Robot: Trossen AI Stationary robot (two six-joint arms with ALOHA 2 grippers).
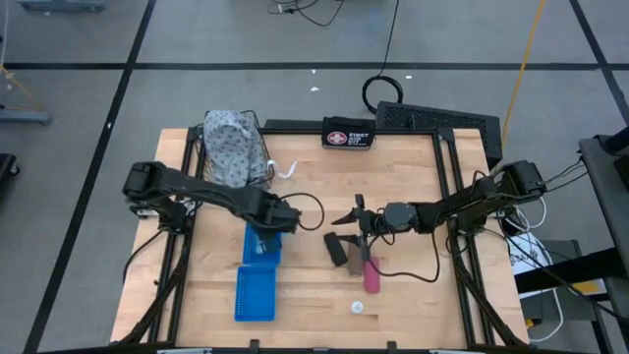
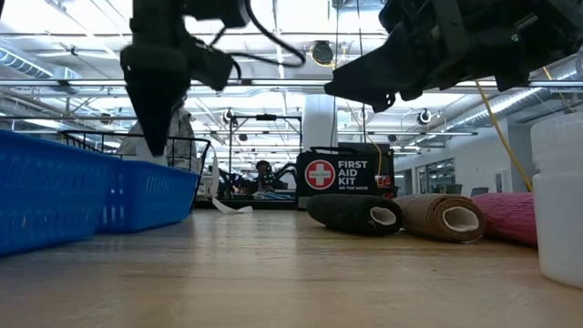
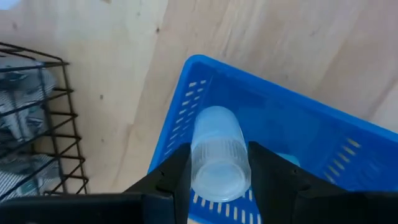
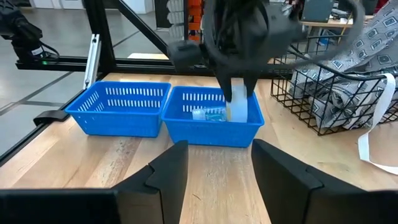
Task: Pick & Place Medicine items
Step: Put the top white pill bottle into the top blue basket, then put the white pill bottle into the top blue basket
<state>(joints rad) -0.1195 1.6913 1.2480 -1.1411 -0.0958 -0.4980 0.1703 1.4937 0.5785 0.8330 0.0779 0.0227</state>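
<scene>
My left gripper (image 3: 219, 150) hangs over the far blue basket (image 1: 257, 258) and is shut on a small white bottle (image 3: 214, 134). A second white bottle (image 4: 208, 114) lies inside that basket. My right gripper (image 4: 214, 167) is open, hovering just beyond the black oblong (image 1: 336, 249), the brown oblong (image 1: 354, 259) and the pink tube (image 1: 371, 276), which lie side by side on the table. A third white bottle (image 1: 358, 307) stands alone near the table's near edge. In the low view the left gripper (image 2: 157, 109) shows above the baskets and the right gripper (image 2: 364, 91) above the oblongs. My left gripper pinches the white bottle between its two fingers (image 3: 180, 171), at the ribbed upper end (image 3: 217, 155). The fingers come from above, pointing down. The bottle hangs upright below them, its lower end (image 4: 237, 111) down inside the blue basket; whether it touches the basket floor I cannot tell.
A second blue basket (image 1: 254, 297) sits end to end with the first, nearer the table's near edge. A black wire basket holding patterned cloth (image 1: 231, 147) stands at the far left. The black first-aid pouch (image 1: 348, 135) rests at the far edge. Bare wood lies between the baskets and the oblongs.
</scene>
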